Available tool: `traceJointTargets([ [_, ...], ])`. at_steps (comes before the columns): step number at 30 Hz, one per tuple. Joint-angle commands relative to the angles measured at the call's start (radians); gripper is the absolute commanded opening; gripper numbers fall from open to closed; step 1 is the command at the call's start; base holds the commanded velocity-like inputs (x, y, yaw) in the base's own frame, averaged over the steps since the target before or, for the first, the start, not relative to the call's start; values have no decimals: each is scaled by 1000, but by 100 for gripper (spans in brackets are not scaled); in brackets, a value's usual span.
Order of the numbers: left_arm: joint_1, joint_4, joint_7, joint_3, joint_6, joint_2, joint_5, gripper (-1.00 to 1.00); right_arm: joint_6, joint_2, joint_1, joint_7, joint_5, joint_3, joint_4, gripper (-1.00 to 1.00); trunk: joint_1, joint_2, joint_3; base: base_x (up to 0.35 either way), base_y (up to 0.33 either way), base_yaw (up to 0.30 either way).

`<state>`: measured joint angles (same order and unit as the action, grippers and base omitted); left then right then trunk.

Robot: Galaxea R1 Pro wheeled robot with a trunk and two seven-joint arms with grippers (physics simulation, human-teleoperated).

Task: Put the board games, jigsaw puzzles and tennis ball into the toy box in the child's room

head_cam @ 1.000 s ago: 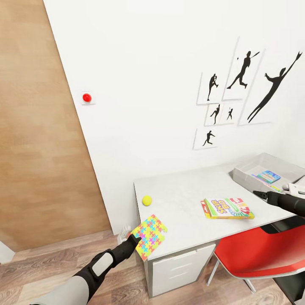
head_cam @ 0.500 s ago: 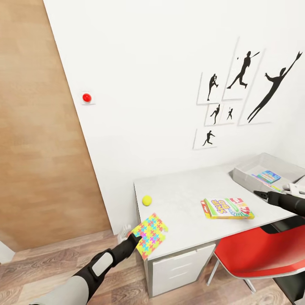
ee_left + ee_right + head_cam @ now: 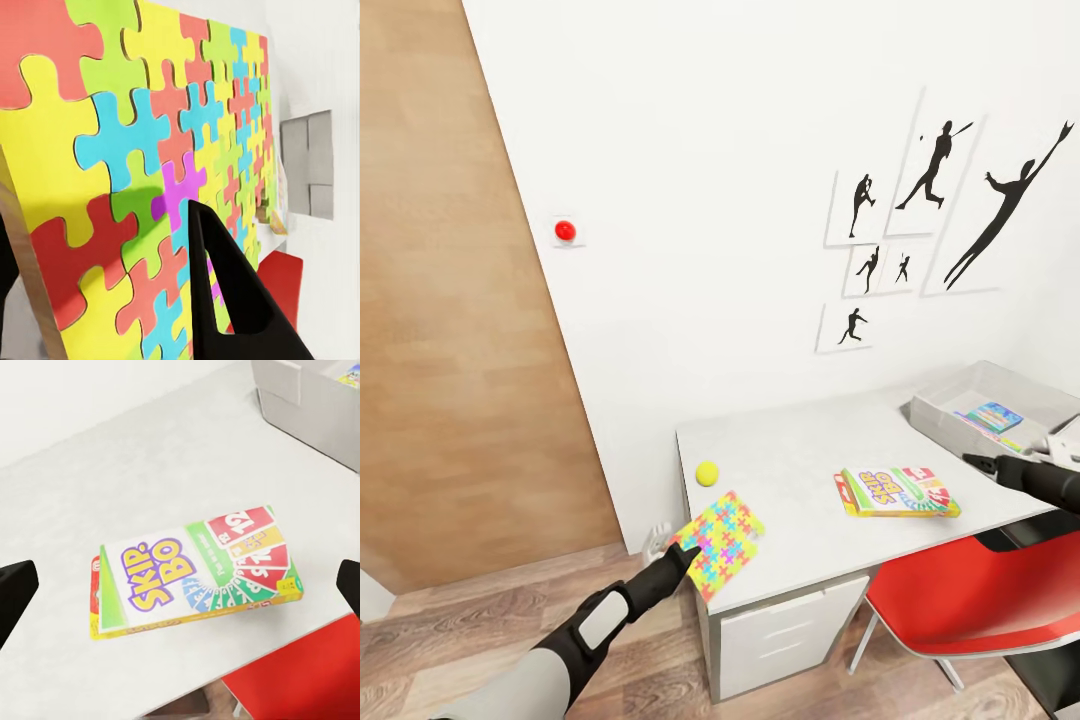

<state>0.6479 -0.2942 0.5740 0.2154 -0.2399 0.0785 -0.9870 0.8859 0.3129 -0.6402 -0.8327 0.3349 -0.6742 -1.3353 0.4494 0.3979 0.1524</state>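
Jigsaw puzzle clamped at its near left corner by the left gripper, tilted up off the near left corner of the table. Raised a little higher and swung slightly further over the tabletop than half a second ago, so the lift looks under way and the carry to the toy box comes next. Seen close in the left wrist view as a slab of interlocking coloured pieces, one dark finger laid across its face.

Tennis ball just beyond the puzzle, resting on the table near its left edge, untouched. SKIP-BO box flat near the table's front edge, further right; unmoved. Right gripper hovering just right of that box, barely shifted, its fingers spread wide at the edges of the right wrist view with the SKIP-BO box between and below them, not gripped.

Toy box at the far right of the table, already holding a small blue game box. Red chair tucked under the near right side. Judged: one puzzle in hand, ball and SKIP-BO left to move.
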Motion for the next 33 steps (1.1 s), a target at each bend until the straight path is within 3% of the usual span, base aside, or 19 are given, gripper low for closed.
traceJointTargets([
  [1,1,-5,5,4,-7,0,-9,-100,3,0,0,-11,10,-5,-1,100,1,2,2,0,0,0],
  [7,-3,-30,14,5,-7,0,-7,-100,2,1,4,-14,9,-26,-1,100,1,2,2,0,0,0],
  [10,-20,-46,-3,-13,-24,-18,-24,-100,10,-16,18,-31,9,-16,-15,100,1,2,2,0,0,0],
  [14,-27,-68,-25,-36,-46,-17,-46,-100,9,-34,8,-40,9,-26,-4,100,1,2,2,0,0,0],
  [25,-27,-131,-86,-44,-79,-17,-59,-100,9,-34,8,-40,9,-26,-4,100,1,2,2,0,0,0],
  [33,-27,-148,-86,-44,-79,-17,-59,-100,9,-34,8,-40,9,-26,-4,100,1,2,2,0,0,0],
])
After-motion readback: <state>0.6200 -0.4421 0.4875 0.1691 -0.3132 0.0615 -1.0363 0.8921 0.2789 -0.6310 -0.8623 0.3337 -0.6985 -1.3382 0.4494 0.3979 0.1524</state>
